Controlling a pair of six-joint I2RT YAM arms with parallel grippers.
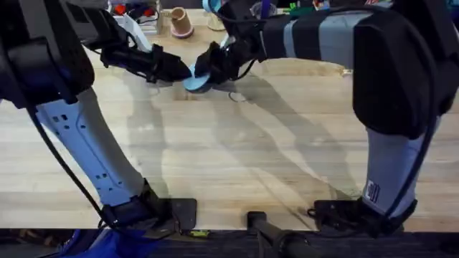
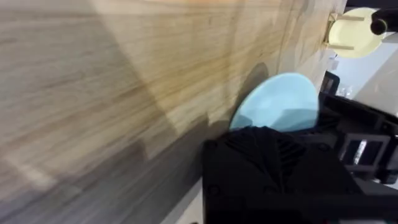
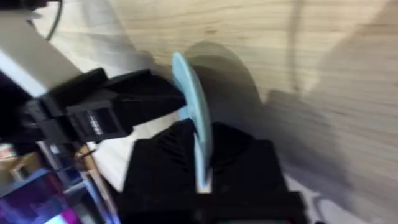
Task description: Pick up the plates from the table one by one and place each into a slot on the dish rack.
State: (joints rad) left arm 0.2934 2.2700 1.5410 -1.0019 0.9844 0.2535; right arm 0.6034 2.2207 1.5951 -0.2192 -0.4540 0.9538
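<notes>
Both arms reach far forward over the table's far side and meet near its middle. The left gripper (image 1: 181,72) slants down from the left, its black fingers touching the edge of a pale blue plate (image 1: 197,76). The right gripper (image 1: 212,66) comes in from the right, fingers clamped on either face of that plate, holding it on edge

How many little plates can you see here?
2. A pale blue plate is gripped between both grippers above the table; a cream-yellow plate stands in the wooden dish rack. Others may be hidden.
</notes>
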